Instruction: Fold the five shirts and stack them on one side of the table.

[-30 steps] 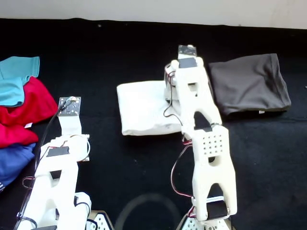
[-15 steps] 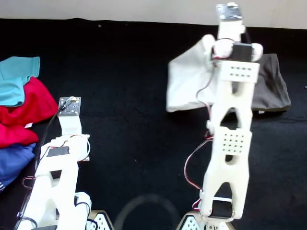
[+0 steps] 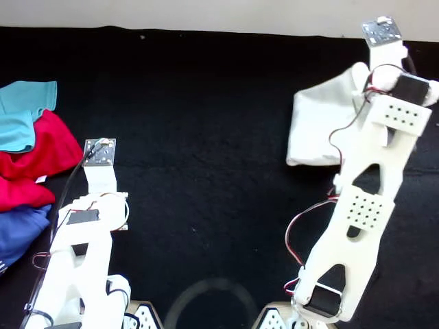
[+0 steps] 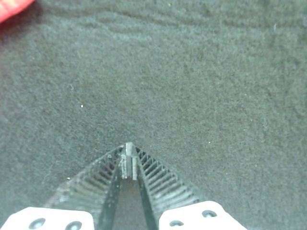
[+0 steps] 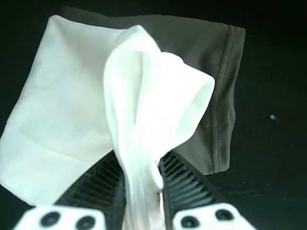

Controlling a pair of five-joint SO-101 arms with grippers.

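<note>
My right gripper (image 5: 141, 178) is shut on a bunched fold of the folded white shirt (image 5: 62, 110), lifting it over the folded grey shirt (image 5: 225, 76). In the high view the white shirt (image 3: 321, 123) hangs at the far right of the table under the right gripper (image 3: 374, 74), covering the grey one. An unfolded teal shirt (image 3: 24, 110), a red shirt (image 3: 38, 157) and a blue shirt (image 3: 17, 229) lie heaped at the left edge. My left gripper (image 4: 128, 165) is shut on nothing, low over the black cloth, just right of that heap (image 3: 101, 154).
A black cloth (image 3: 199, 103) covers the table, and a pale wall runs along its far edge. The right arm (image 3: 357, 205) stretches diagonally across the right side. A corner of the red shirt (image 4: 14, 7) shows in the left wrist view.
The right arm has swung from the table's middle to the far right, carrying the white shirt up and over the grey shirt. The left arm has kept still.
</note>
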